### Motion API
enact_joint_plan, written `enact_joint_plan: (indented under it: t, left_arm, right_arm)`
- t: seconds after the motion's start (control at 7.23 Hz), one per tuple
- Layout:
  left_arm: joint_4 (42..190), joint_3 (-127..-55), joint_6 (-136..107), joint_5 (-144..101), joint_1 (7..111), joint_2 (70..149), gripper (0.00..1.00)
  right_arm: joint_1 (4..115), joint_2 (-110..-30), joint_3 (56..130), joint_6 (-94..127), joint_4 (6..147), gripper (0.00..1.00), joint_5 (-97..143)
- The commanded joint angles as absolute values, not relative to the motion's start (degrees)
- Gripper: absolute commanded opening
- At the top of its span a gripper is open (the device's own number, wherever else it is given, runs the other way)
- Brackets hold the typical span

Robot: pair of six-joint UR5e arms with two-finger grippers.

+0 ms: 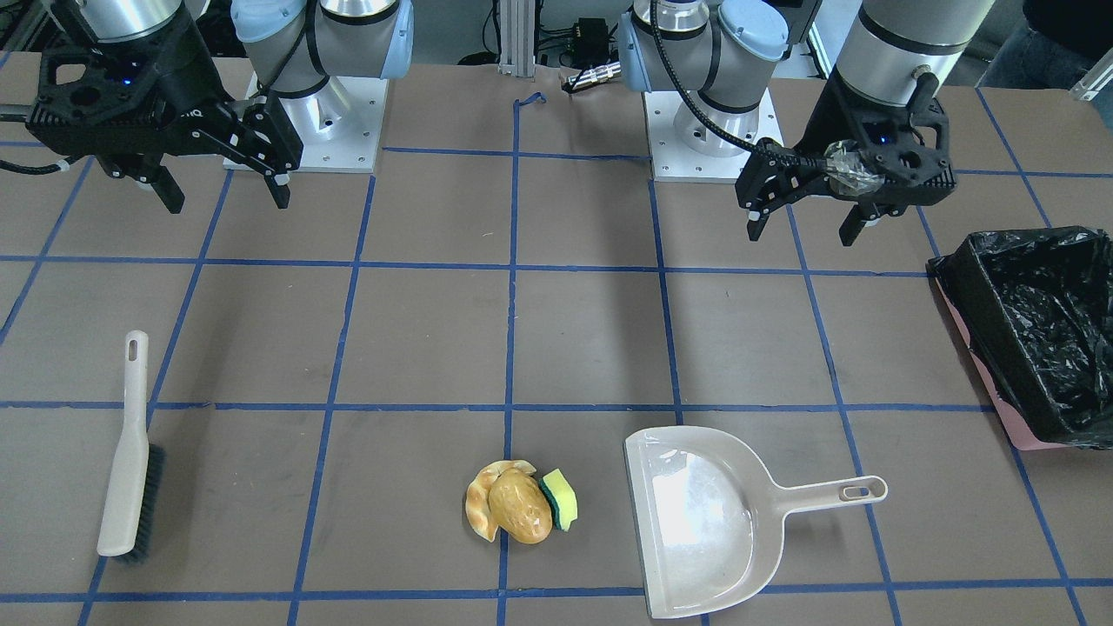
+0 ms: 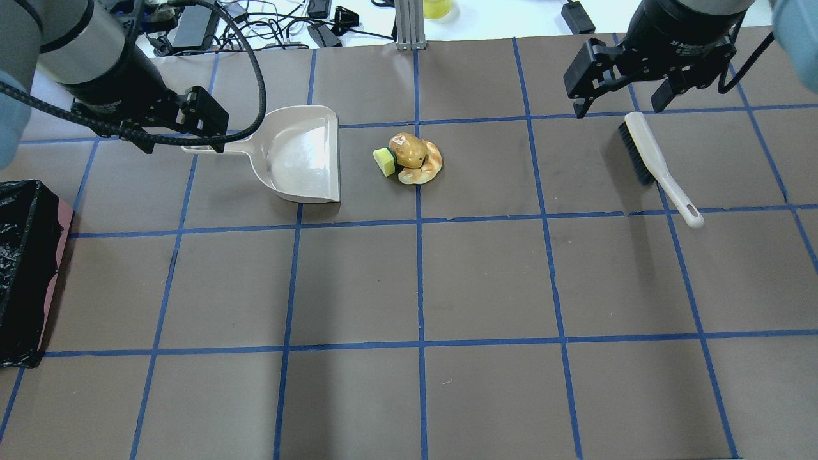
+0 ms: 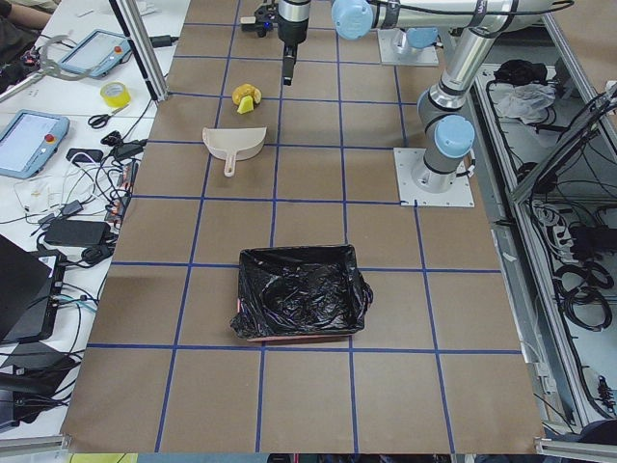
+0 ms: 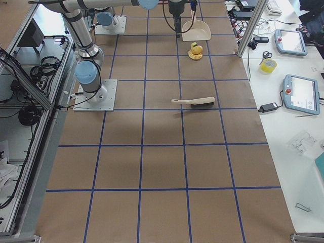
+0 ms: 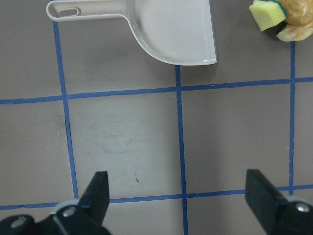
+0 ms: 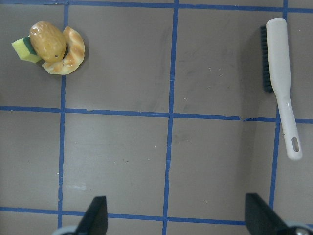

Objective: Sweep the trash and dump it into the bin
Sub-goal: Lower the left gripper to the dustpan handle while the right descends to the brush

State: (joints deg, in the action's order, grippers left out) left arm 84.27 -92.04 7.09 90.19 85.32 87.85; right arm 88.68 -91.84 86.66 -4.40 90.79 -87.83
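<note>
The trash lies in one small pile: a golden-brown potato-like lump (image 1: 520,509) on a pale croissant (image 1: 481,504), with a yellow-green sponge (image 1: 561,497) against it. The pile also shows in the overhead view (image 2: 409,153). The black-lined pink bin (image 1: 1035,330) stands at the table's left end (image 2: 22,268). My left gripper (image 1: 800,235) is open and empty, hovering above the table near the beige dustpan's (image 2: 300,156) handle. My right gripper (image 1: 228,202) is open and empty, hovering near the brush (image 2: 658,163).
The dustpan (image 1: 704,522) lies flat, its mouth facing the pile, a short gap away. The brush (image 1: 126,452) lies flat on the robot's right side. The left wrist view shows the dustpan (image 5: 171,29); the right wrist view shows the brush (image 6: 281,83).
</note>
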Motion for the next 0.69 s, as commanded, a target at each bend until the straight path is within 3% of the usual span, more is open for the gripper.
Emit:
enact_joint_plan:
  t: [0.0,0.28,0.55]
  left_arm:
    - [86.0,-84.7,6.5,91.9,86.0,92.4,1.00]
    - [89.9,-81.0,6.5,91.5,88.1,93.8,1.00]
    - [87.9,-85.5,6.5,91.6,90.0,93.3,1.00]
  right_arm:
    - [88.7,-91.8,86.7,-4.4,90.8,1.00,-87.8]
    - [88.7,-91.4,86.6,-4.4,91.1,1.00,-87.8]
    - [87.8,-89.0,86.7,-4.5,91.5,1.00,-88.7]
